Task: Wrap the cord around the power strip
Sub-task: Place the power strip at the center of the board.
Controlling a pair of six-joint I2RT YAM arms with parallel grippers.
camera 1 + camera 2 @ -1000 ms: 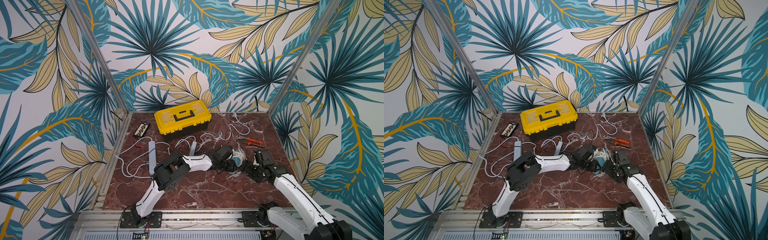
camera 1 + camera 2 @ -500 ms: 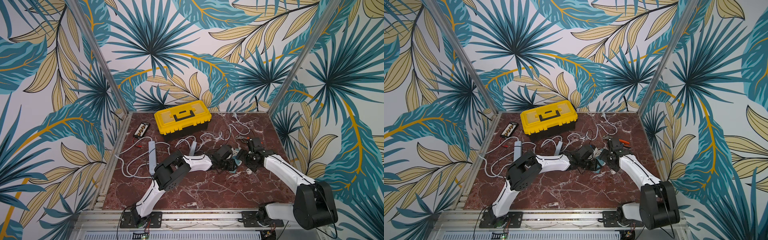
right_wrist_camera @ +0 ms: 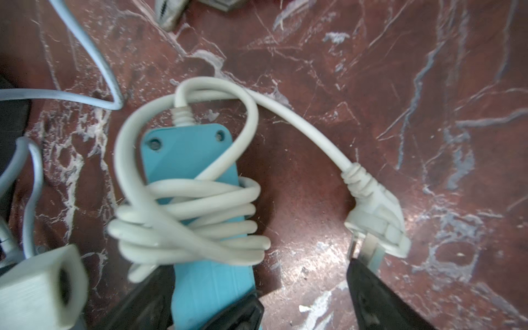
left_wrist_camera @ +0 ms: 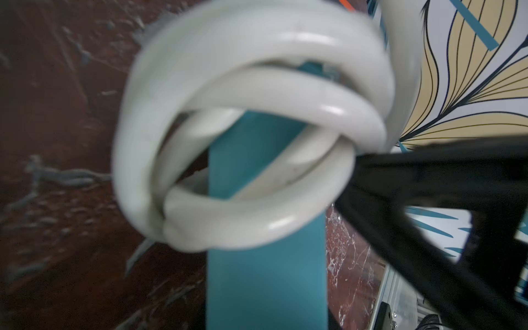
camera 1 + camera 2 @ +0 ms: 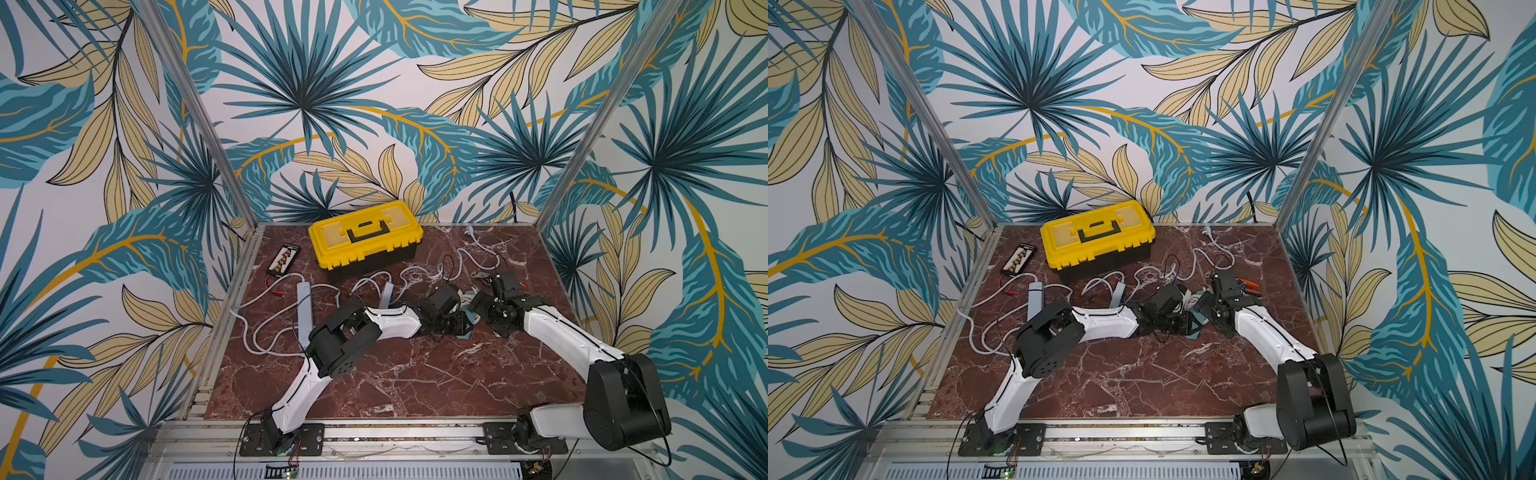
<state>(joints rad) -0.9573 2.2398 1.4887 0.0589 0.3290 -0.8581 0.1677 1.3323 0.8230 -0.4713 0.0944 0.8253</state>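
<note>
A blue power strip (image 3: 197, 171) lies on the marble table with its white cord (image 3: 194, 217) coiled several times around its middle. The cord's free end runs out to a white plug (image 3: 377, 217) lying on the table beside the strip. My left gripper (image 5: 459, 328) is shut on one end of the power strip (image 4: 265, 271); one black finger shows at the right of the left wrist view, where the cord (image 4: 257, 114) loops close to the camera. My right gripper (image 3: 257, 285) hovers open over the strip, one fingertip (image 3: 368, 280) right at the plug's prongs.
A yellow toolbox (image 5: 365, 239) stands at the back. Two grey power strips (image 5: 304, 311) (image 5: 386, 293) with loose grey cables (image 3: 85, 97) lie to the left. Orange-handled pliers (image 5: 1246, 284) lie just behind my right gripper. A white adapter (image 3: 40, 288) sits beside the blue strip.
My right arm has swung from the table's front toward the back, ending over the blue strip with its jaws wider apart. The left arm has held still.
</note>
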